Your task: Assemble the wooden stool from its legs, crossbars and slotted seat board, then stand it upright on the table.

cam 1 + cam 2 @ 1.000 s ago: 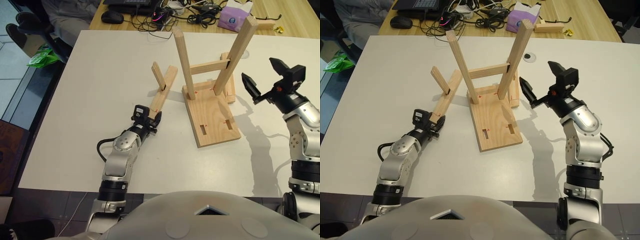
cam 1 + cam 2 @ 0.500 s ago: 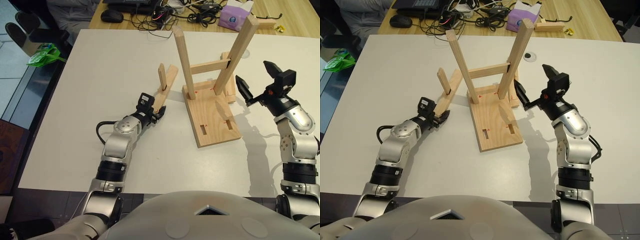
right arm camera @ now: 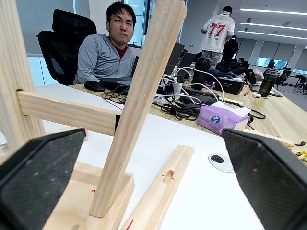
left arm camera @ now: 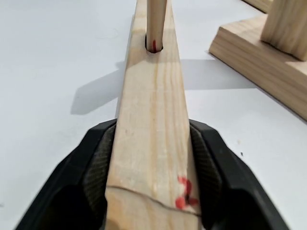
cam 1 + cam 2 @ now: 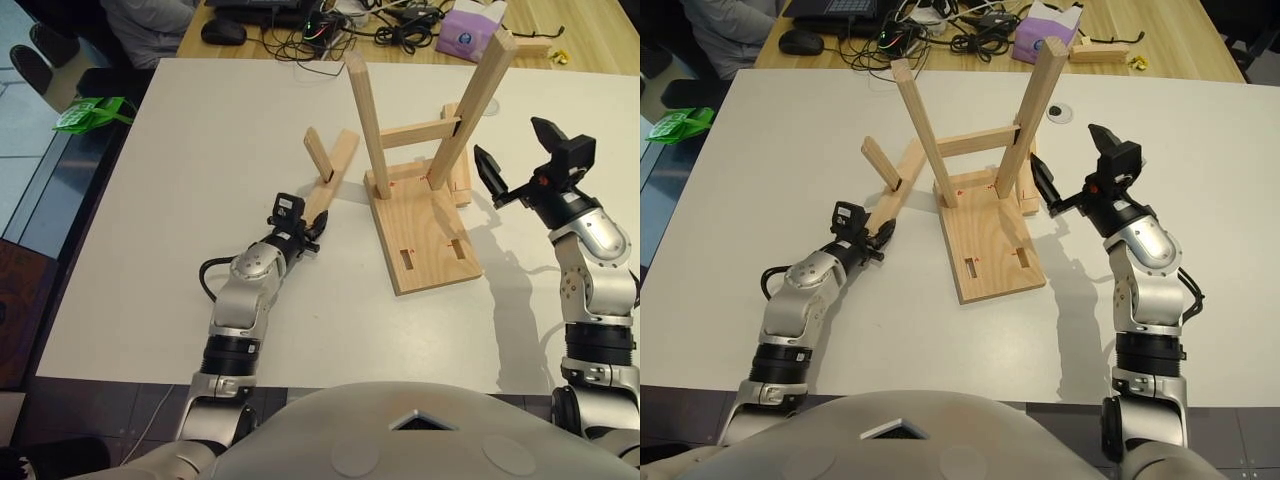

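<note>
The slotted seat board (image 5: 421,235) lies flat mid-table with two legs (image 5: 364,115) standing in it, joined by a crossbar (image 5: 418,133). To its left a loose leg (image 5: 330,180) lies on the table with a short crossbar (image 5: 318,153) stuck up from its slot. My left gripper (image 5: 310,226) is shut on that leg's near end; the left wrist view has black fingers (image 4: 98,165) clamping both sides of the leg (image 4: 153,120). My right gripper (image 5: 520,160) hovers open just right of the right standing leg (image 3: 139,100). Another leg (image 3: 160,196) lies behind the board.
A wooden desk beyond the table's far edge carries cables (image 5: 330,25), a mouse (image 5: 224,33) and a purple tissue box (image 5: 468,38). A green bag (image 5: 88,110) sits off the table's left edge. Bare tabletop (image 5: 200,150) stretches left and in front of the board.
My left gripper, still holding the loose leg, pulled back slightly and the leg's stub crossbar tilted back leftwards. My right gripper stayed almost still beside the standing leg.
</note>
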Tool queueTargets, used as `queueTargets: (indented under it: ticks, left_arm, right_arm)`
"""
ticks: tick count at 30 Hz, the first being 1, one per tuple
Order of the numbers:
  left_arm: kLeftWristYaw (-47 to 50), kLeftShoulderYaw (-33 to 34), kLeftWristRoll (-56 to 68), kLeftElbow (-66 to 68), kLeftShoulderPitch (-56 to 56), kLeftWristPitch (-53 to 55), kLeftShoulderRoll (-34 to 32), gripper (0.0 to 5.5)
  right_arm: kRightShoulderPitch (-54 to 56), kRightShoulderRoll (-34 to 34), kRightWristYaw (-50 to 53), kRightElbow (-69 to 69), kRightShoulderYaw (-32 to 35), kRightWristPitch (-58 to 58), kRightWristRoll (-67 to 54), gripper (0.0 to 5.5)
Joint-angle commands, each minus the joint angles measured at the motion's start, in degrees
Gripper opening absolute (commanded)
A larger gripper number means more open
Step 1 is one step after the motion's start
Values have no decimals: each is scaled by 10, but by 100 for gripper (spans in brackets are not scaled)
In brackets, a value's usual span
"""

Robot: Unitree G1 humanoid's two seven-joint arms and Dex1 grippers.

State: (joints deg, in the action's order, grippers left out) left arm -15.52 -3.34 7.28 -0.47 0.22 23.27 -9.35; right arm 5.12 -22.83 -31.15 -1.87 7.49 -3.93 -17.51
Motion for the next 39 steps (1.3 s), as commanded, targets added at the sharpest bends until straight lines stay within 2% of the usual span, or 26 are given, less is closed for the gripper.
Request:
queueTargets:
  ticks: [1, 6, 10, 15, 21, 24, 26, 31, 35, 39]
  left_arm:
    - [9, 29, 3, -13, -15, -67, 1, 207]
    - [45, 66, -11, -7, -36, -170, 9, 207]
    - [94, 65, -42, -11, -38, -278, 35, 207]
    - [124, 81, -52, -13, -70, -359, 43, 207]
    - [112, 51, -63, -43, -116, -391, 47, 207]
    - [113, 33, -71, -45, -121, -385, 56, 207]
    - [106, 13, -89, -51, -133, -382, 54, 207]
    - [90, -21, -107, -67, -172, -380, 57, 207]
    - [73, -51, -129, -61, -168, -399, 50, 207]
    - [65, -56, -132, -58, -160, -406, 41, 207]
  right_arm:
    - [16, -8, 1, 12, 4, -1, 8, 540]
    - [42, -19, 6, 35, 19, -1, 9, 540]
    - [74, -7, 11, 28, 56, -39, -51, 540]
    - [141, -13, 26, -19, 94, -129, -151, 540]
    - [158, -62, -29, -187, 56, -262, -266, 540]
    - [169, -56, -36, -214, 31, -292, -294, 540]
    - [194, -27, -33, -179, -28, -285, -251, 540]
    - [211, 34, -18, -112, -128, -253, -161, 540]
    - [220, 72, -12, -116, -140, -247, -153, 540]
    - [243, 103, 9, -156, -99, -269, -206, 540]
